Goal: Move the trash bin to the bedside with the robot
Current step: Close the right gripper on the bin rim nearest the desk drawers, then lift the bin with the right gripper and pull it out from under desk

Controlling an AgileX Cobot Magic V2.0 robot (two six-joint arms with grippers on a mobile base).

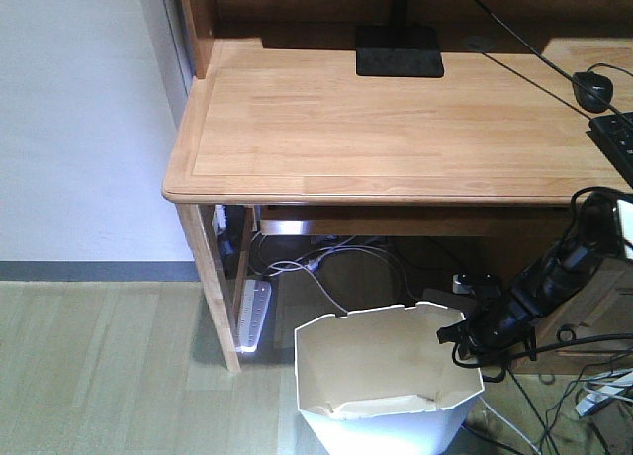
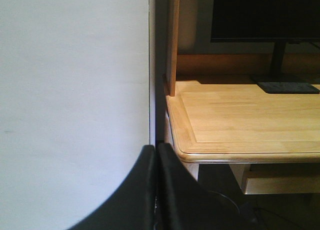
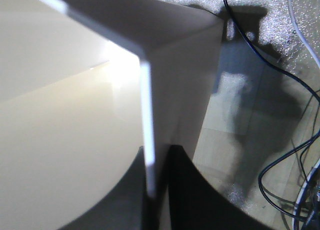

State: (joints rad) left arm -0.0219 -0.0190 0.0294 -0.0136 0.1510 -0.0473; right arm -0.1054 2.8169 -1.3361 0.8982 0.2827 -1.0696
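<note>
1. Front-facing view: the trash bin is hanging tilted from the right gripper just in front of the desk, below its front edge and to the right of its left front leg. The right gripper is holding the bin's right-hand rim, probably because the thin wall is the only part it can pinch. A power strip is leaning behind that leg. A monitor stand is sitting at the desk's back edge, and a mouse is lying toward the right edge. No bed is showing here, so the carry is looking barely begun.

2. Left wrist view: the left gripper is hanging idle with its fingers pressed together on nothing. It is facing the white wall and the desk's front left corner, well away from the bin. This view is adding the monitor screen, which the front view is cropping, but it is not showing the bin at all.

3. Right wrist view: this view is settling what the front view is leaving unclear. The bin's white rim is running down between the two fingers, one inside against the cream wall and one outside, so the claw is clamping the wall. Loose cables are trailing across the floor beside the bin and could be snagging it in a drag.
</note>
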